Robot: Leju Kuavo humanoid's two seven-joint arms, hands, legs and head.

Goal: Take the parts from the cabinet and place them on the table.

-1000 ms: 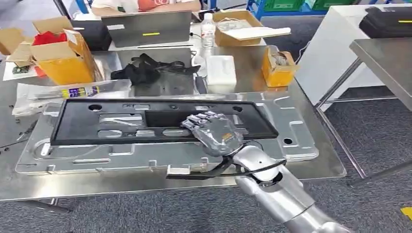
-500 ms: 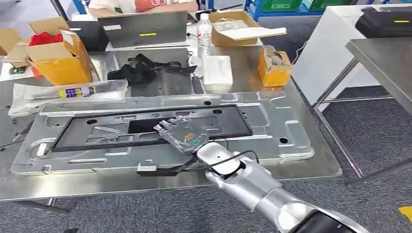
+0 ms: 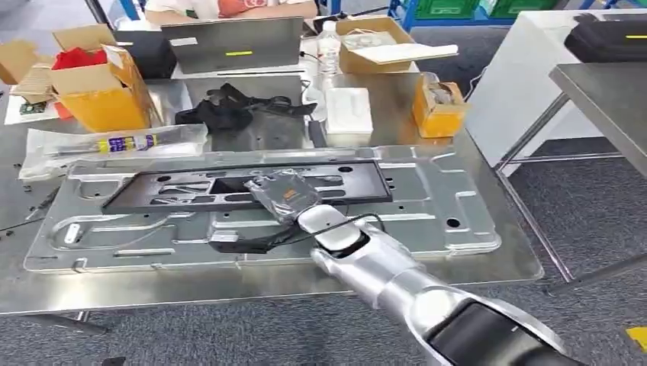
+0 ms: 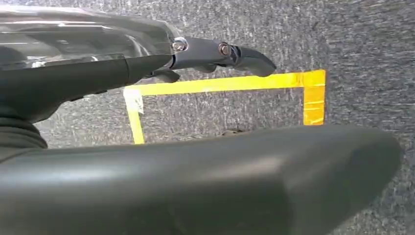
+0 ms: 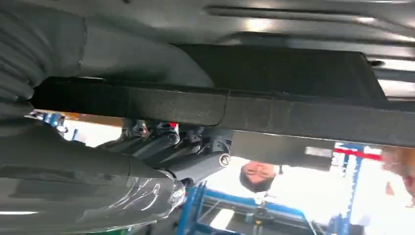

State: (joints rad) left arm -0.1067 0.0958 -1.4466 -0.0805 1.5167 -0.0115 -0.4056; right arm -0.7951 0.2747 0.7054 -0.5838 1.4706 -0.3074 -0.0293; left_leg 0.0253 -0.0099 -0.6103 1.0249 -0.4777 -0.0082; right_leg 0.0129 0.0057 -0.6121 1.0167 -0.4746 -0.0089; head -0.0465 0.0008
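While gripped along near edge by right robot hand, black panel tilted up over metal sheet on surface, prob. for sliding flat. Left robot hand: hangs over floor, grip state unclear.

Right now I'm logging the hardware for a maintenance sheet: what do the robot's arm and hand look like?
The right arm is polished silver, turning to a black shell near the shoulder. A thin black cable loops over its wrist. The right robot hand is grey under clear plastic wrap, with an orange mark on its back. The left robot hand has a dark grey thumb and dark fingers.
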